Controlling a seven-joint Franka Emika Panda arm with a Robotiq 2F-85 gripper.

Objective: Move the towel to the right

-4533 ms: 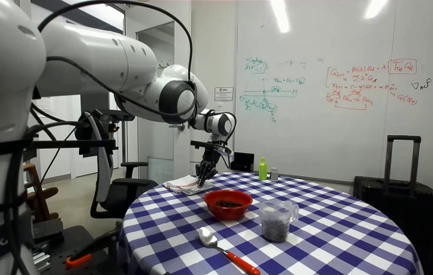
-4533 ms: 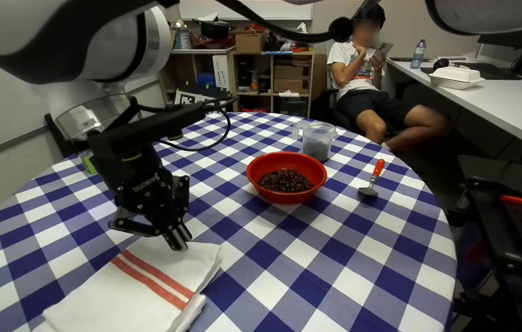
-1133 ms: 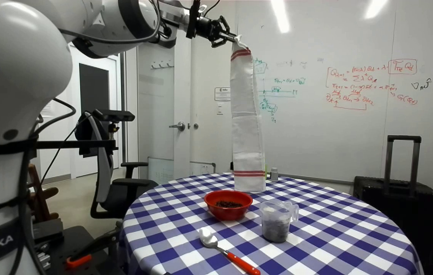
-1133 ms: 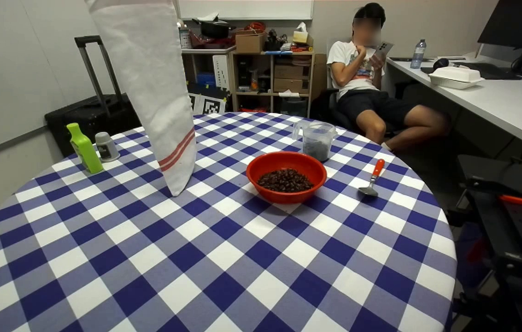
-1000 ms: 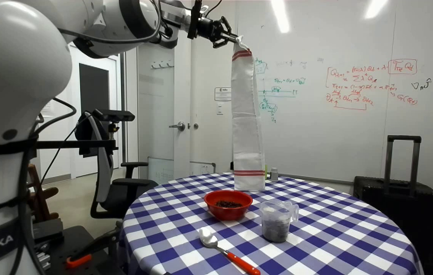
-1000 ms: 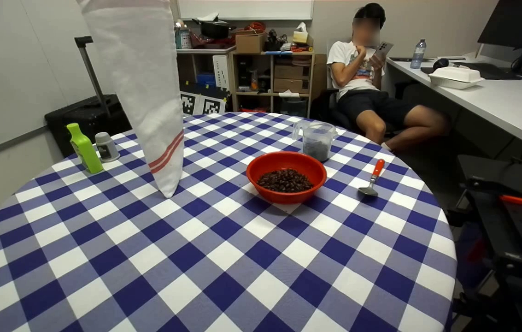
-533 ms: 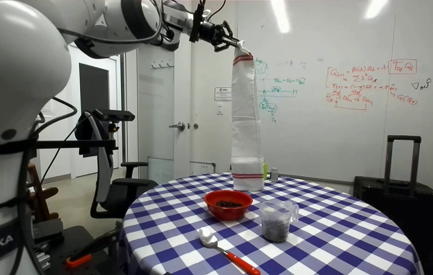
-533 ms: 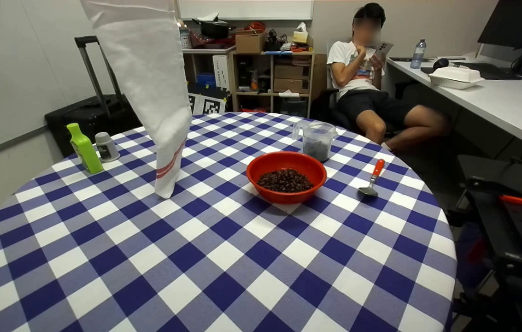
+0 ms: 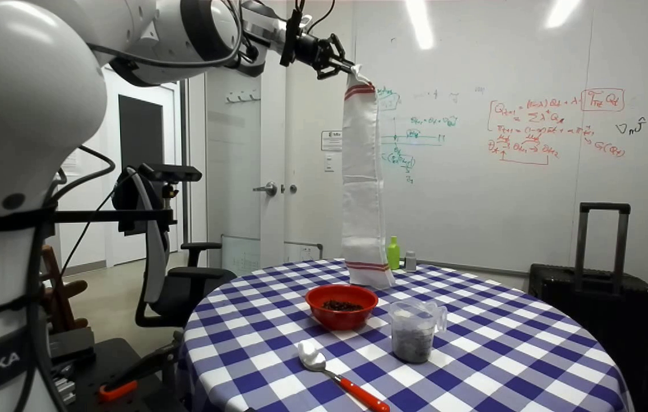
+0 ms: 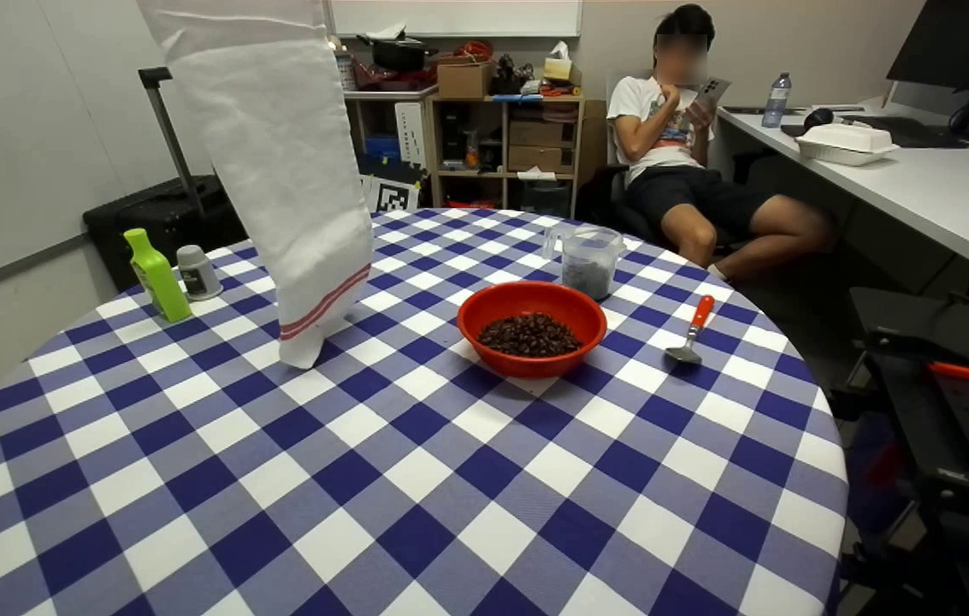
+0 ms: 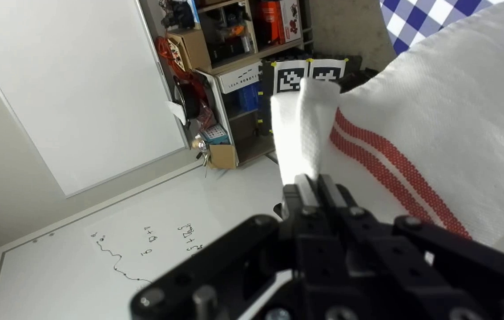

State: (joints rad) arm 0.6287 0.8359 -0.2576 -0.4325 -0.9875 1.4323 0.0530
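The towel (image 9: pixel 362 177) is a long whitish strip with reddish bands near both ends. It hangs down from my gripper (image 9: pixel 351 67), which is shut on its top corner high above the table. In an exterior view the towel (image 10: pixel 279 162) hangs left of the red bowl, its upper part and the gripper out of frame. Its lower end is slightly bent, close to the tablecloth; I cannot tell whether it touches. In the wrist view the gripper's fingertips (image 11: pixel 317 182) pinch the towel (image 11: pixel 438 111), which drapes off to the right.
On the checked tablecloth (image 10: pixel 416 530) stand a red bowl (image 10: pixel 532 364) of dark beans, a clear measuring cup (image 10: pixel 591 261), a red-handled spoon (image 10: pixel 694 329), a green bottle (image 10: pixel 157 274) and a grey shaker (image 10: pixel 197 272). A black suitcase (image 9: pixel 595 309) stands beyond the table.
The towel lay folded on the table 4.5 seconds ago; it is now gripped, lifted and hanging unfolded. Over the last second the gripper sinks slightly and the towel sways and twists a little.
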